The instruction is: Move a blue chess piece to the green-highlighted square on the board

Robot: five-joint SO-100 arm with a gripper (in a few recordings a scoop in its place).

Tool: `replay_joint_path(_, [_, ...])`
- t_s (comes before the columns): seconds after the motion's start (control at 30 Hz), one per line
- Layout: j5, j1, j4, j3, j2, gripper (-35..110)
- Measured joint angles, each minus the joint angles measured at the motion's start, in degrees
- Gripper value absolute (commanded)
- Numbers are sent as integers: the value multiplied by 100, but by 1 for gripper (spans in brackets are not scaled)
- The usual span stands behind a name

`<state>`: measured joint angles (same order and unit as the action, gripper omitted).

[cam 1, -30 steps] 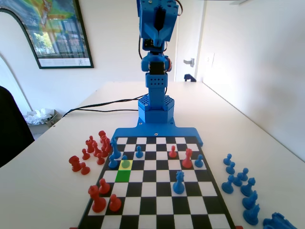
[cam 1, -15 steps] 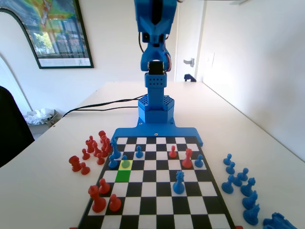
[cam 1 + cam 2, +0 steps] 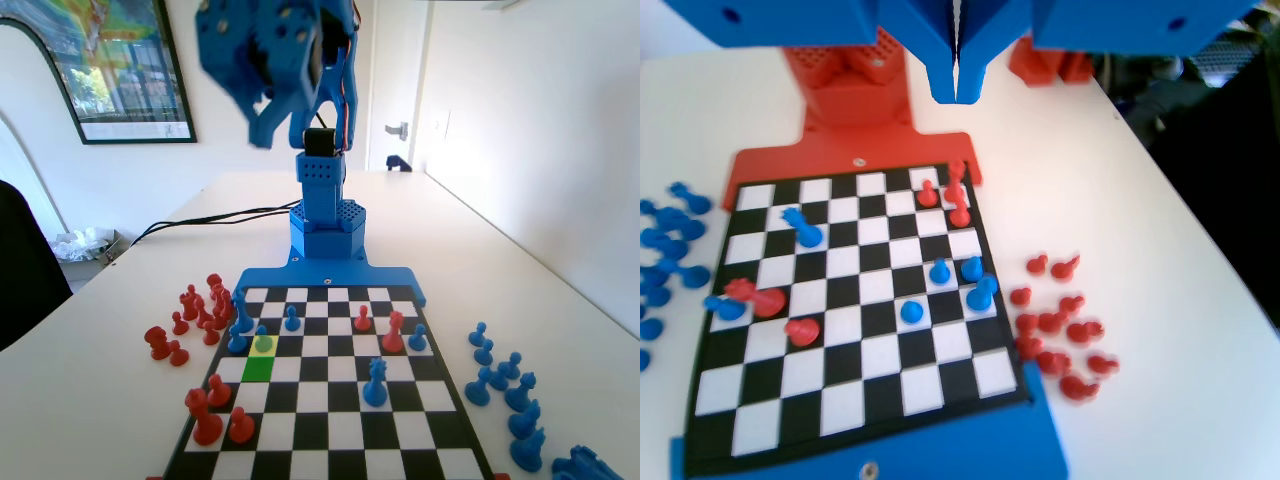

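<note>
Wrist view shows your gripper (image 3: 956, 85) pressed shut, holding nothing. Far below its fingers, the pawn (image 3: 263, 339) stands just behind the green square (image 3: 258, 368).

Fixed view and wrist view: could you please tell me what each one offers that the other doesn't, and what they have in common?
The fixed view gives the colour marks: the green-highlighted square, bare, and next to it, towards the arm, a pale yellow square with the blue chess piece on it. The wrist view gives the gripper close up, jaws closed together, empty. Both take in the board, the red pieces beside it and the spare blue pieces on its other side.
</note>
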<state>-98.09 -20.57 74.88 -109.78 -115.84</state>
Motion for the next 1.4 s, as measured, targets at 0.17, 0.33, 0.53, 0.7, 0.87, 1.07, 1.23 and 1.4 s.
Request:
replay_joint_path(0.17, [1046, 9, -589, -369, 123, 1])
replay_joint_path(0.33, [2092, -158, -967, -501, 220, 1])
replay_joint_path(0.53, [3023, -352, -1239, -501, 782, 1])
replay_joint_path(0.7, [3612, -413, -1433, -501, 1415, 1])
replay_joint_path(0.87, [4201, -325, -1547, -554, 2013, 1])
replay_joint_path(1.07, [4904, -281, -1661, -729, 2153, 1])
replay_joint_path(1.23, [5256, -281, -1978, -1099, 2162, 1])
replay_joint_path(1.4, [5528, -132, -2347, -1459, 2399, 1])
